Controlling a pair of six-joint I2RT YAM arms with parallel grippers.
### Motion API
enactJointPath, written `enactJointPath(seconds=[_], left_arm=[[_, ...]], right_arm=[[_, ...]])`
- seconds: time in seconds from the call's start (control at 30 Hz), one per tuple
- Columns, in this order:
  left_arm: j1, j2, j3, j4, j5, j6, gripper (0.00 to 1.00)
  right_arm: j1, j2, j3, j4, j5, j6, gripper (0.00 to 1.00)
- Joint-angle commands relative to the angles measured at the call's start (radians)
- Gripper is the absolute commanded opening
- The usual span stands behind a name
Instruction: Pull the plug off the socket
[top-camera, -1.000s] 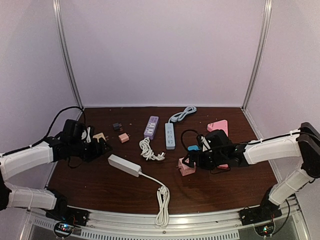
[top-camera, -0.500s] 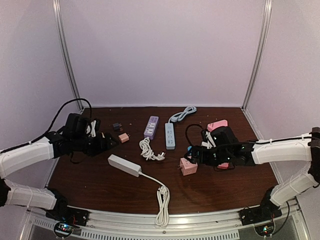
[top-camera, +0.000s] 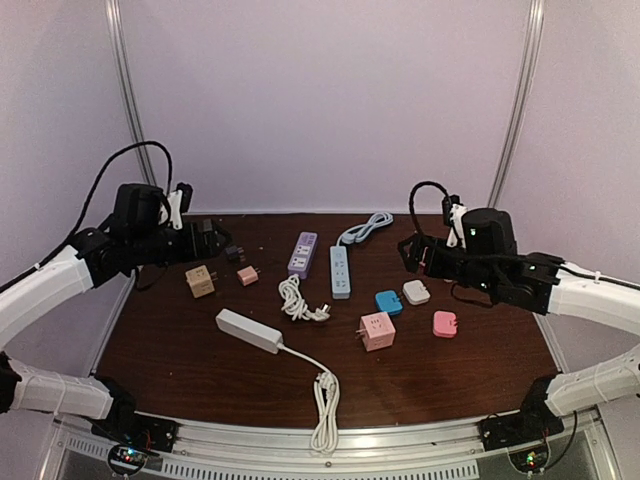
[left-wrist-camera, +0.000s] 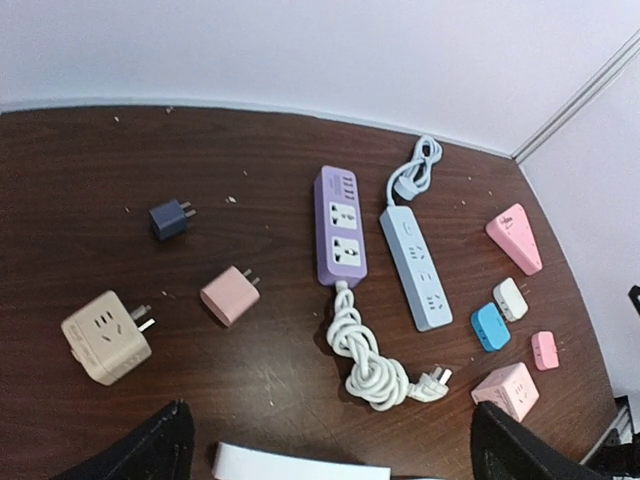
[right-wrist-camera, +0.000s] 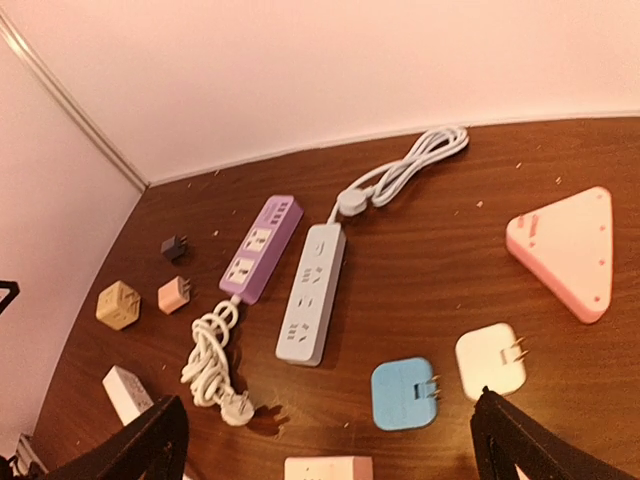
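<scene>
A pink cube socket (top-camera: 375, 331) sits on the table with nothing plugged into it; it also shows in the left wrist view (left-wrist-camera: 511, 388). A blue plug (top-camera: 389, 302), a white plug (top-camera: 416, 292) and a small pink plug (top-camera: 445, 323) lie loose beside it. The blue plug (right-wrist-camera: 404, 393) lies prongs out in the right wrist view. A beige cube socket (top-camera: 200, 281) lies at the left with a pink plug (top-camera: 248, 275) apart from it. My left gripper (top-camera: 210, 235) and right gripper (top-camera: 408, 252) are raised, open and empty.
A purple power strip (top-camera: 303, 254) with a coiled white cord (top-camera: 300, 300), a pale blue strip (top-camera: 340, 271) and a white strip (top-camera: 249, 330) with its cord lie mid-table. A dark plug (top-camera: 233, 253) is at the back left. A pink triangular socket (right-wrist-camera: 565, 250) is at the back right.
Both arms have lifted up and back from the table. The right gripper left the pink cube, and the blue, white and pink plugs now lie uncovered. The left gripper rose off the beige cube.
</scene>
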Motion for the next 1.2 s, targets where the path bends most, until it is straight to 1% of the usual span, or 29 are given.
enactJointPath(seconds=[0.0,0.1,0.17,0.23,0.33,0.4,0.43,0.5,0.57,0.67,0.73,0.9,0.93,0.97,1.07,1.13,1.17], left_arm=[[0.007,0.025,0.091,-0.046,-0.190,0.135,0.98],[0.039,0.040,0.103,-0.041,-0.231,0.153,0.98],[0.051,0.033,0.079,-0.012,-0.282,0.170,0.98],[0.093,0.022,0.038,0.038,-0.286,0.177,0.98],[0.179,-0.010,-0.055,0.136,-0.258,0.192,0.98],[0.235,-0.032,-0.110,0.193,-0.232,0.225,0.98],[0.256,-0.045,-0.138,0.247,-0.221,0.255,0.98],[0.273,-0.072,-0.211,0.352,-0.203,0.334,0.98],[0.281,-0.089,-0.262,0.422,-0.205,0.373,0.98],[0.309,-0.074,-0.290,0.453,-0.194,0.399,0.98],[0.315,-0.061,-0.302,0.468,-0.222,0.427,0.98],[0.358,-0.038,-0.368,0.567,-0.245,0.443,0.98],[0.373,-0.026,-0.374,0.576,-0.246,0.440,0.98],[0.390,-0.013,-0.379,0.582,-0.246,0.441,0.98],[0.444,0.025,-0.423,0.642,-0.232,0.434,0.98],[0.479,0.044,-0.464,0.717,-0.226,0.411,0.98],[0.500,0.053,-0.484,0.753,-0.225,0.398,0.98]], right_arm=[[-0.067,-0.026,0.012,-0.015,0.212,-0.127,1.00],[-0.127,-0.057,-0.071,0.109,0.211,-0.207,1.00],[-0.183,-0.078,-0.128,0.187,0.218,-0.243,1.00],[-0.255,-0.089,-0.163,0.226,0.206,-0.263,1.00],[-0.377,-0.096,-0.252,0.336,0.189,-0.299,1.00],[-0.464,-0.100,-0.314,0.434,0.179,-0.317,1.00],[-0.512,-0.102,-0.344,0.471,0.173,-0.324,1.00],[-0.610,-0.104,-0.391,0.525,0.139,-0.328,1.00],[-0.671,-0.092,-0.434,0.590,0.137,-0.341,1.00],[-0.706,-0.033,-0.483,0.698,0.155,-0.388,1.00],[-0.712,0.033,-0.494,0.758,0.194,-0.417,1.00],[-0.731,0.211,-0.541,1.048,0.201,-0.458,1.00],[-0.732,0.236,-0.524,1.066,0.197,-0.466,1.00],[-0.733,0.248,-0.506,1.040,0.170,-0.472,1.00],[-0.737,0.322,-0.498,1.156,0.133,-0.531,1.00],[-0.743,0.402,-0.515,1.282,0.095,-0.564,1.00],[-0.741,0.391,-0.515,1.243,0.055,-0.564,1.00]])
